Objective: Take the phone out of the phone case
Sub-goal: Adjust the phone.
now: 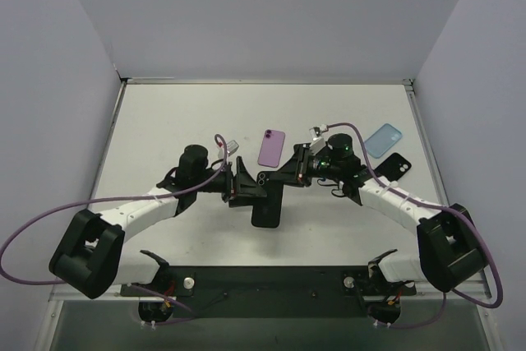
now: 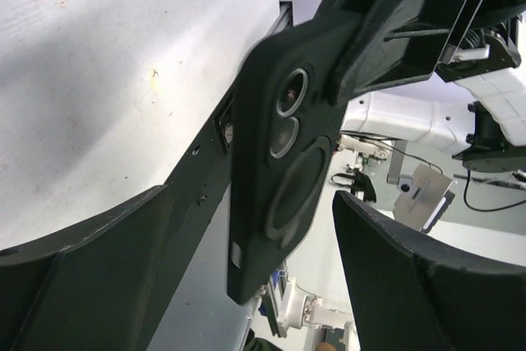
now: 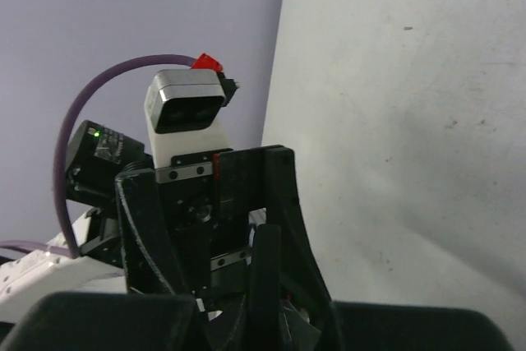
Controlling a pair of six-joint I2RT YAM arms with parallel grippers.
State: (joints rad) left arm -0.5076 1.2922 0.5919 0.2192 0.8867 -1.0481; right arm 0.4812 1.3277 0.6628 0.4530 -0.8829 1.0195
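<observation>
Left wrist: left jaws spread wide around phone (image 2: 283, 195); right jaws pinching it.

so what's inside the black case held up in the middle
Two camera lenses show through the black case, so the phone is in there. The case's back covers the rest of it.

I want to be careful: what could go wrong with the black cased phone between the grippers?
Only the right gripper pinches the cased phone, near its camera end; it might slip or twist. The left gripper stands open around it, close to the right one, so closing could knock it.
</observation>
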